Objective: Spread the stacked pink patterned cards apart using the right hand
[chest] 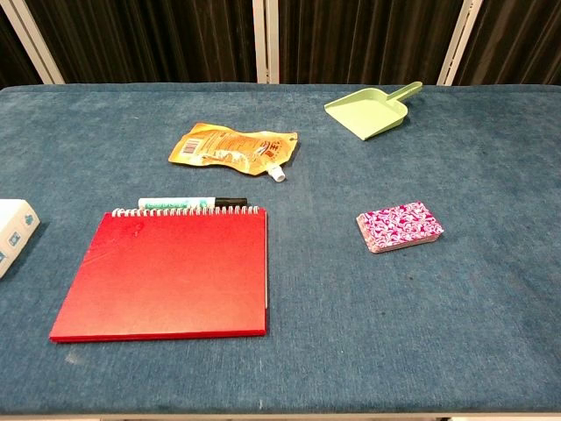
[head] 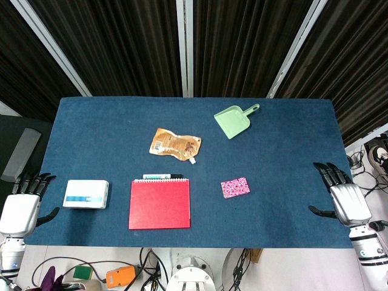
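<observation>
My right hand hovers at the table's right edge, fingers spread, holding nothing; my left hand likewise at the left. The pink cards sit neatly stacked, right of the red notebook.

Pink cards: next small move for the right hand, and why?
Probably bring the right hand inward across the table toward the pink cards. It hovers open at the table's right edge, holding nothing, well apart from the cards, which lie in a neat stack, not yet spread.
</observation>
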You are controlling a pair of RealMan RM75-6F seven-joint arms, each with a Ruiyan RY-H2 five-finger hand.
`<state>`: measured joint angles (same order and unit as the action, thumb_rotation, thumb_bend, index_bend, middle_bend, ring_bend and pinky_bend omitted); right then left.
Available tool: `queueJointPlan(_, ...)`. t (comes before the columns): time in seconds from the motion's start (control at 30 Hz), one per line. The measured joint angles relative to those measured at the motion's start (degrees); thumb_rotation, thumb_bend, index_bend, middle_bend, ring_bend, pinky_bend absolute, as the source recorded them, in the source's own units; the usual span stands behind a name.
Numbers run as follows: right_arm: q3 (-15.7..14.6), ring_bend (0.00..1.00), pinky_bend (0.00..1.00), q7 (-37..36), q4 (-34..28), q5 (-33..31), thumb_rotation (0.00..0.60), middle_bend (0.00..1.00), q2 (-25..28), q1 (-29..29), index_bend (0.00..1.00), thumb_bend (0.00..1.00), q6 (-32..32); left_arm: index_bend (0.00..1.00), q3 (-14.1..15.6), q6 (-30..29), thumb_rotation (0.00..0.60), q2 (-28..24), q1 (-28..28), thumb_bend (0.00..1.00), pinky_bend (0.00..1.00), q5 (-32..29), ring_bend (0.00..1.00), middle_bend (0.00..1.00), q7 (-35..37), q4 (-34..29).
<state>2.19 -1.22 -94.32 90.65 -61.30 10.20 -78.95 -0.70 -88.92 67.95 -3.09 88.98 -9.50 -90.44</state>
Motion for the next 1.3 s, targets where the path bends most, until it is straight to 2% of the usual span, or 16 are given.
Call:
queueJointPlan(0.17,-0.25,0.09,0.21,1.99,-0.53,0.71,0.561,0.12,-0.69,2.12,0.16,0.23,3.46,0.20,-0.37,0.48,0.600,0.19,-0.59,0.10,0.05,0.19,0.11,0.18,-0.10,-0.09)
queueJointPlan(0.27,-0.24,0.02,0.16,4.85,-1.30,0.56,0.558,0.04,-1.34,4.31,0.16,0.25,7.56,0.20,-0.67,0.47,0.600,0.20,-0.87,0.10,0.05,0.36,0.11,0.18,-0.18,-0.24)
queueJointPlan(0.37,0.21,0.00,0.12,8.53,-2.21,-0.26,0.555,0.01,-2.76,7.52,0.18,0.27,12.88,0.20,-0.89,0.58,0.600,0.23,-1.18,0.10,0.05,0.49,0.11,0.18,-0.33,-0.44)
queueJointPlan(0.57,2.30,0.00,0.12,15.51,-2.13,-4.25,0.554,0.00,-9.29,15.32,0.24,0.31,23.05,0.20,-1.10,1.20,0.600,0.34,-1.79,0.10,0.05,0.64,0.11,0.18,-0.78,-0.59)
queueJointPlan(0.73,4.20,0.00,0.12,19.92,0.31,-9.98,0.555,0.00,-15.83,21.18,0.29,0.37,29.78,0.20,-1.25,1.85,0.600,0.35,-2.22,0.10,0.05,0.38,0.11,0.18,-0.98,-0.63)
queueJointPlan(0.9,5.22,0.00,0.12,22.92,2.75,-15.03,0.556,0.00,-19.58,24.36,0.30,0.39,32.93,0.20,-1.19,2.18,0.600,0.35,-2.27,0.10,0.05,-0.01,0.11,0.18,-0.77,-0.39)
queueJointPlan(1.3,4.77,0.00,0.12,24.75,6.30,-22.49,0.555,0.00,-22.48,27.77,0.34,0.43,35.43,0.20,-1.11,2.95,0.600,0.97,-2.58,0.10,0.05,-0.58,0.11,0.18,-0.27,0.59)
